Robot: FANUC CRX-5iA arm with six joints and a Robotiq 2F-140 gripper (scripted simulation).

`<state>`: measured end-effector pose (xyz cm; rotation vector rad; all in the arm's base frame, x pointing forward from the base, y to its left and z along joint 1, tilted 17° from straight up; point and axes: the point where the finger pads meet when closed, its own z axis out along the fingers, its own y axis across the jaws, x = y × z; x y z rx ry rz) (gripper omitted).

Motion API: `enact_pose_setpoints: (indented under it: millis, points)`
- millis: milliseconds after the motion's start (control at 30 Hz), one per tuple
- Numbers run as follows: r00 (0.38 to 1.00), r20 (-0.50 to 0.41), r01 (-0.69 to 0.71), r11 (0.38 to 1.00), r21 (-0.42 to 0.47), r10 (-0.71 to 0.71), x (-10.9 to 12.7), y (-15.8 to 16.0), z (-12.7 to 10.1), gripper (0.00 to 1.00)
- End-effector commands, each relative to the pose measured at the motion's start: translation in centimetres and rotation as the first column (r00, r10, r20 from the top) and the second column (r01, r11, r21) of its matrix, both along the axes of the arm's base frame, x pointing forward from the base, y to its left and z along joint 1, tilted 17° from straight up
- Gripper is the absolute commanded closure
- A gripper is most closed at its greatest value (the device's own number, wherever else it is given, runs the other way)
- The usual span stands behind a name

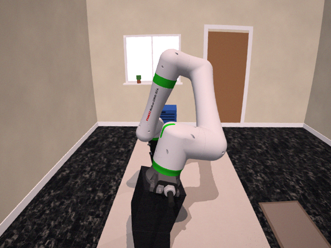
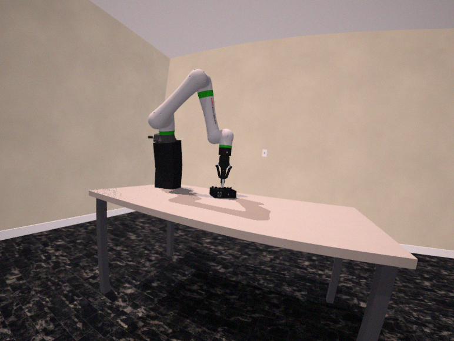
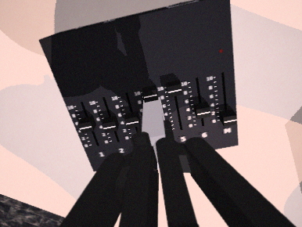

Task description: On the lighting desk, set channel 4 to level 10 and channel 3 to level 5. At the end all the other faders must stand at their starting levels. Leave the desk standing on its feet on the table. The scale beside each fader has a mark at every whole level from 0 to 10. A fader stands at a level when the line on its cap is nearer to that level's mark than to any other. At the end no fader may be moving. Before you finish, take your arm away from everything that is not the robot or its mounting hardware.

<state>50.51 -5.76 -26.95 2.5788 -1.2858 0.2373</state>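
The lighting desk [image 3: 156, 59] stands flat on the table [image 2: 293, 223], a little way out from the arm's black pedestal [image 2: 167, 164]. Above the desk the gripper [image 3: 153, 121] is fully closed on nothing — its grey tips sit just behind the channel 4 fader cap [image 3: 150, 95], near that scale's top.

I count one lighting desk [image 3: 188, 43] with seven faders on it: six with numbers and one marked M [image 3: 227, 116]. I see one table [image 2: 300, 223], one arm [image 2: 209, 110], one gripper [image 3: 152, 117], one window [image 1: 153, 57] and one door [image 1: 230, 75].
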Motion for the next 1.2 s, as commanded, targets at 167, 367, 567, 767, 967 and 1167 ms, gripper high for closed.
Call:
enact_pose_setpoints:
  millis: [167, 367, 567, 767, 967, 1167]
  points:
    - [1.000, 0.000, 0.000, 1.000, 0.000, 0.000, 0.0, 0.0, 0.0, 1.00]
    - [1.000, 0.000, 0.000, 1.000, 0.000, 0.000, -0.1, 0.1, 0.0, 1.00]
    - [1.000, 0.000, 0.000, 1.000, 0.000, 0.000, -0.3, 0.4, -0.1, 1.00]
    - [1.000, 0.000, 0.000, 1.000, 0.000, 0.000, -0.3, 0.5, -0.1, 1.00]
    - [1.000, 0.000, 0.000, 1.000, 0.000, 0.000, -0.3, 0.5, 0.0, 1.00]
    - [1.000, 0.000, 0.000, 1.000, 0.000, 0.000, -0.4, 0.8, 1.0, 1.00]
